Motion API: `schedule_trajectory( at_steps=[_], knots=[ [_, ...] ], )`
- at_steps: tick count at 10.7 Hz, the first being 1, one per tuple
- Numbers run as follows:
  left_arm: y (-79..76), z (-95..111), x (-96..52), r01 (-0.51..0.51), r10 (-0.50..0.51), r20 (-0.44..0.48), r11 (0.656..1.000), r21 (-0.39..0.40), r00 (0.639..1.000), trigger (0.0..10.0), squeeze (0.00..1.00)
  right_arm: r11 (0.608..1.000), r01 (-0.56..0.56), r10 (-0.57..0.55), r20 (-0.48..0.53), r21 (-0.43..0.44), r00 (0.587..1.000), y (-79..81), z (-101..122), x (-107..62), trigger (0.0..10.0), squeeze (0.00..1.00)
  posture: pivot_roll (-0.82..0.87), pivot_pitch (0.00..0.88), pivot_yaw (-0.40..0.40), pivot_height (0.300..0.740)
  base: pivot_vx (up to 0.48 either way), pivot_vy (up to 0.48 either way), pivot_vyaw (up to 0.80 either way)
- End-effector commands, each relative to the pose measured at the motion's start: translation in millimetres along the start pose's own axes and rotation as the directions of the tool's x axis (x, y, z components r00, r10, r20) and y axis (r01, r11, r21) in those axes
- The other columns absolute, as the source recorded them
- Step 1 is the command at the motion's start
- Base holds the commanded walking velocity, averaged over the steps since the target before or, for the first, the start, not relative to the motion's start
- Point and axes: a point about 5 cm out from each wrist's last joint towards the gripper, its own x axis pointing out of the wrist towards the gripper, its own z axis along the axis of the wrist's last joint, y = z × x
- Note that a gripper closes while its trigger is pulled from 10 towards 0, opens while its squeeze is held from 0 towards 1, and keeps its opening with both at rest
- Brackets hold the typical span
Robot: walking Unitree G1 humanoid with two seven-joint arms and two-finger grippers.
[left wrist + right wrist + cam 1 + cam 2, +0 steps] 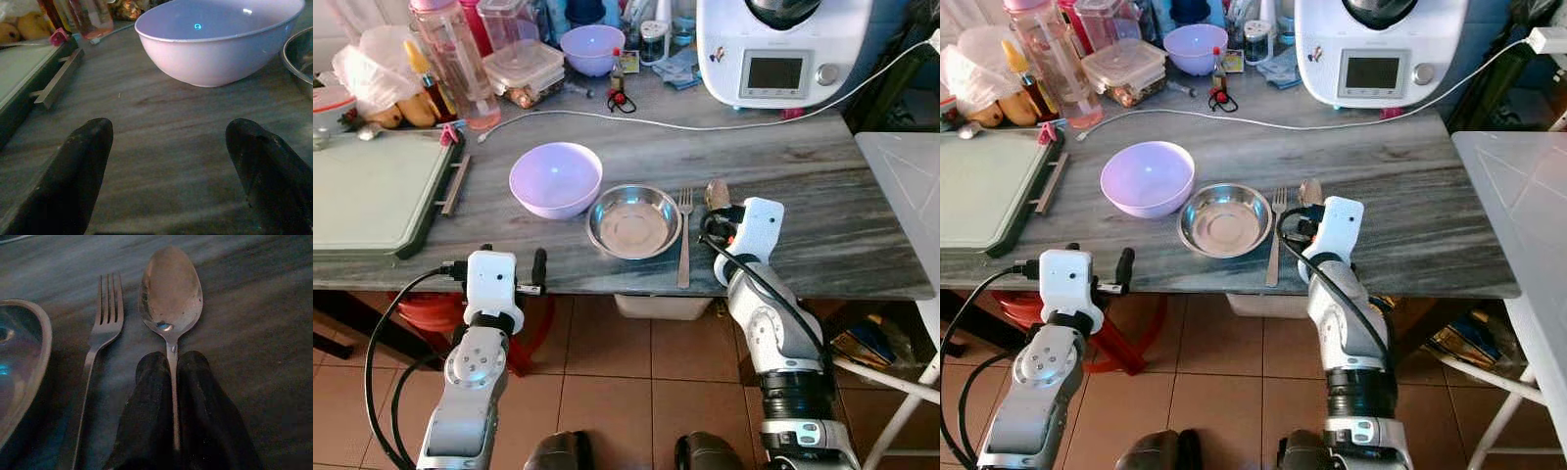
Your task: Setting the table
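Fingers of my right gripper (173, 382) pinch the spoon (171, 293) beside the fork (105, 323), frame centre — left gripper (171, 152) fingers spread over the counter (161, 122).

Near the table's (862, 225) front edge, left to right: bowl (555, 178), metal dish (633, 221), fork (684, 238), spoon (170, 298). Cutting board (372, 196) at the left edge, appliance (783, 49) along the back.
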Motion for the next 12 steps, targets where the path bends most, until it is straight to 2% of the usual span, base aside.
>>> schedule_trajectory(
  at_steps=[1, 5, 6, 8, 10, 12],
  knots=[
    [0.2, 1, -1.9, 0.004, -0.004, -0.001, 1.000, 0.001, 1.000, 10.0, 0.00, 0.999, -0.047, 0.047, -0.052, 0.003, 0.998, 11.6, -9, 1.2, 10.0, 1.00, -0.03, 0.135, 0.057, 0.740, 0.000, 0.000, 0.00],
    [0.1, 1, -1.7, 0.004, -0.004, -0.002, 1.000, 0.000, 1.000, 10.0, 0.00, 0.999, -0.035, 0.033, -0.055, -0.029, 0.998, 4.5, -10, -1.6, 10.0, 1.00, -0.03, 0.136, 0.057, 0.740, 0.000, 0.000, 0.00],
    [-0.1, 2, -1.8, 0.004, -0.004, 0.000, 1.000, -0.002, 1.000, 10.0, 0.00, 0.998, -0.026, 0.025, -0.023, -0.049, 0.999, 1.2, -5, -4.2, 10.0, 1.00, -0.03, 0.135, 0.057, 0.740, 0.000, 0.000, 0.00],
    [2.7, 4, -4.2, -0.025, 0.025, 0.013, 0.999, -0.026, 1.000, 10.0, 0.00, 0.995, -0.013, 0.024, 0.121, -0.096, 0.992, -6.4, 15, -17.8, 10.0, 1.00, -0.03, 0.129, 0.058, 0.740, 0.000, 0.000, 0.00],
    [2.0, 3, -6.4, -0.036, 0.036, 0.000, 0.999, -0.023, 0.999, 10.0, 0.00, 0.983, 0.001, 0.053, 0.285, -0.186, 0.957, -12.7, 33, -34.4, 10.0, 1.00, -0.03, 0.114, 0.055, 0.740, 0.000, 0.000, 0.00],
    [5.0, 4, -3.6, -0.042, 0.043, 0.003, 0.999, -0.018, 0.999, 10.0, 0.00, 0.974, 0.014, 0.069, 0.357, -0.227, 0.932, -17.0, 41, -48.4, 10.0, 1.00, -0.04, 0.106, 0.054, 0.740, 0.000, 0.000, 0.00]
  ],
)
